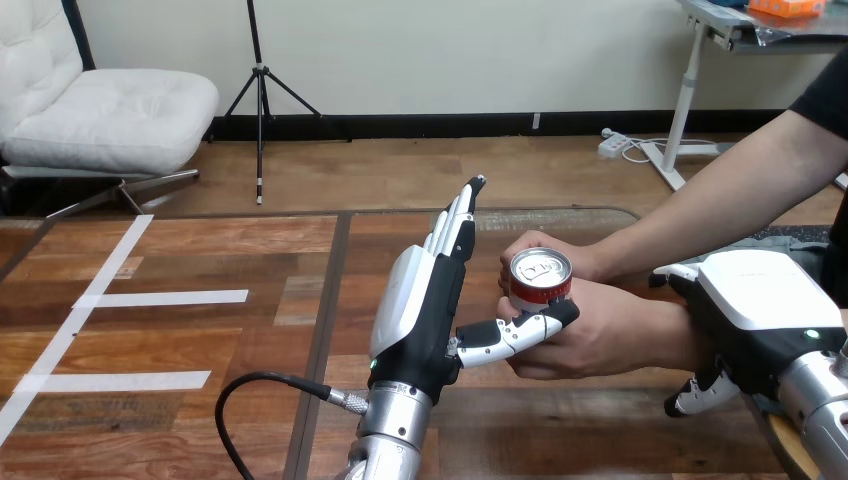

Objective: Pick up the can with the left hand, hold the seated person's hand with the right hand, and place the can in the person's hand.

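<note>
- Can [541, 282] stands upright above the desk [250, 250], right of the middle of your head view, with its silver top facing up and a red band below it.
- It sits in the person's nearer hand [600, 335], which cups it from below and from the right side.
- The person's farther hand [518, 262] wraps round the far side of the can, so both of the person's hands are on it.
- Your left robot hand [425, 310] is just left of the can with its white-shelled back towards you. Its fingers [455, 225] are straight, held together and pointing up and away, so it is open and grips nothing.
- The thumb [510, 335] of that robot hand reaches sideways to the right. Its tip lies against the base of the can and the person's nearer hand.
- You cannot tell from here whether the palm itself touches the can.
- Your right robot hand [755, 300] sits on the person's nearer wrist at the right edge. It is mostly open over that wrist, with one digit lying over the top and another hanging down below.
- The silver left forearm [392, 430] rises from the bottom edge, and the right forearm [825, 400] enters at the lower right corner.
- White tape stripes [160, 297] lie on the wooden desk well apart from the can, over at the left.
</note>
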Action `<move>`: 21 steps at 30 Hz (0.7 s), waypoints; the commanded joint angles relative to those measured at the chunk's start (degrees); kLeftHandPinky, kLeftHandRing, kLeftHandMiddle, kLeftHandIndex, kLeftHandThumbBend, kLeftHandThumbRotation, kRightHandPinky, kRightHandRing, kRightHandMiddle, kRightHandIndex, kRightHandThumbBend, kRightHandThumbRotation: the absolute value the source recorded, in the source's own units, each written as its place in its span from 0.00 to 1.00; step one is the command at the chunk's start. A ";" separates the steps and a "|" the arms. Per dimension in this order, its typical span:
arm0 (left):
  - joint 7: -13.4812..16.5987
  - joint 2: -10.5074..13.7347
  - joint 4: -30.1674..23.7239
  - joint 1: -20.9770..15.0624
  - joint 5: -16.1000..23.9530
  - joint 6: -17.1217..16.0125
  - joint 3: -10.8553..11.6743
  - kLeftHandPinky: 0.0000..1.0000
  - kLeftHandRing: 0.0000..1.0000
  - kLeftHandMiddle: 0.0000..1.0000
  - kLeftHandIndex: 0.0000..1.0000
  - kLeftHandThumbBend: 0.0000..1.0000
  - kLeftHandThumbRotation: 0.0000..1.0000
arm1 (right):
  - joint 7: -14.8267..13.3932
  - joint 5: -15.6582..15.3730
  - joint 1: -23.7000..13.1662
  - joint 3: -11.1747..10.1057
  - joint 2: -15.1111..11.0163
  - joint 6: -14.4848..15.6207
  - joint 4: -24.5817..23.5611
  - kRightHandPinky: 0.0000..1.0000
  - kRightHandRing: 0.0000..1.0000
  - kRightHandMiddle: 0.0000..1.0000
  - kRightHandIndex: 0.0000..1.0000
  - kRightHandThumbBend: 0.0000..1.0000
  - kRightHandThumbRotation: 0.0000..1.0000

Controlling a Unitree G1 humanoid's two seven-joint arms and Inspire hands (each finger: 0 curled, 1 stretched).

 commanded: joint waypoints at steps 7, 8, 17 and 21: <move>0.55 -2.14 -2.44 -2.62 -0.31 -0.08 0.79 1.00 1.00 1.00 1.00 0.79 0.37 | -0.05 -0.67 -1.72 -0.26 -1.00 0.45 -1.19 0.78 0.85 0.85 0.83 0.98 0.00; 0.53 -2.13 -2.52 -2.56 -0.31 -0.06 0.78 1.00 1.00 1.00 1.00 0.79 0.37 | 0.01 -0.67 -1.61 -0.30 -1.00 0.50 -1.36 0.78 0.85 0.85 0.83 0.98 0.00; -0.09 -1.66 -3.83 -1.64 -0.34 0.17 0.73 1.00 1.00 1.00 1.00 0.79 0.38 | 1.52 -0.50 1.36 -2.01 0.08 3.05 -8.41 0.77 0.84 0.84 0.82 0.98 0.00; -0.95 -1.10 -4.75 -0.88 -0.82 -0.10 0.88 1.00 1.00 1.00 1.00 0.78 0.39 | 2.11 -0.10 4.32 -3.62 1.72 5.41 -15.14 0.76 0.83 0.84 0.81 0.97 0.00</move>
